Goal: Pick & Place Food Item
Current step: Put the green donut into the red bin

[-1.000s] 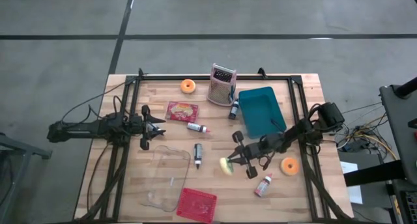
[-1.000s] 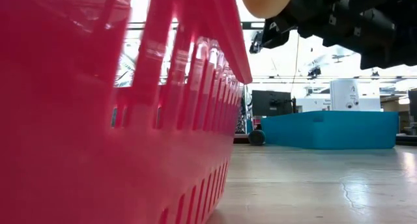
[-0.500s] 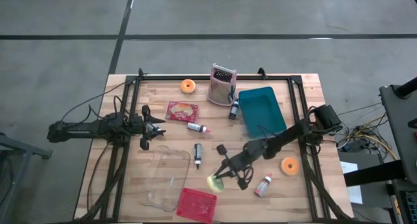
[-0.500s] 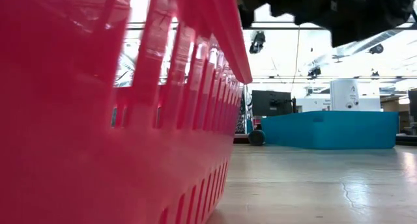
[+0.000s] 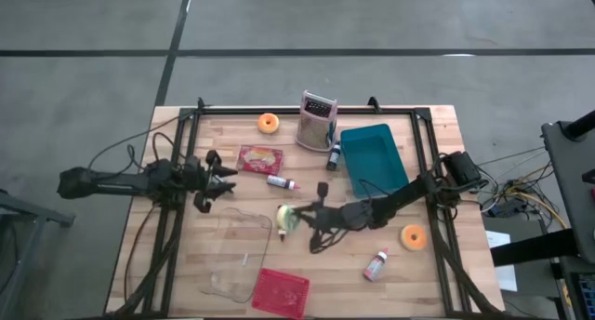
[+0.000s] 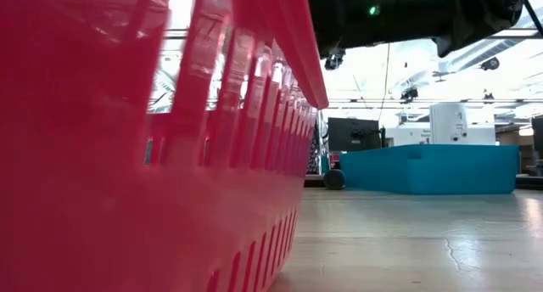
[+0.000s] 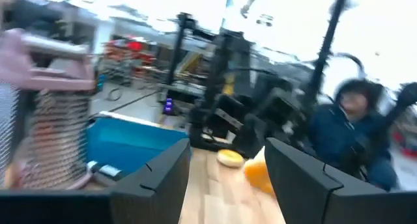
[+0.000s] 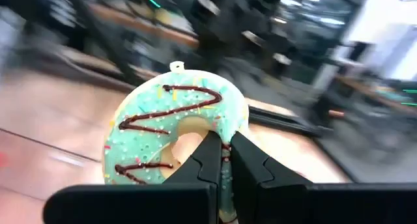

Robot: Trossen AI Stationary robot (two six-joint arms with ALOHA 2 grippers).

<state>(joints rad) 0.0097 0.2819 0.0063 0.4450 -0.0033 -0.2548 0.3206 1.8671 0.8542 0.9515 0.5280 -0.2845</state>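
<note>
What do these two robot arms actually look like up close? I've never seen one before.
Both are slim black jointed arms lying low over the wooden table, with thin dark cables trailing from their outer ends. The left gripper and the right gripper each end in two fingers. In the left wrist view those fingers are dark, flat and angular, like blocky plastic plates. No markings are visible.

Your right gripper (image 8: 222, 160) pinches a mint-iced donut (image 8: 174, 129) with chocolate drizzle, fingers closed on its ring beside the hole.
</note>
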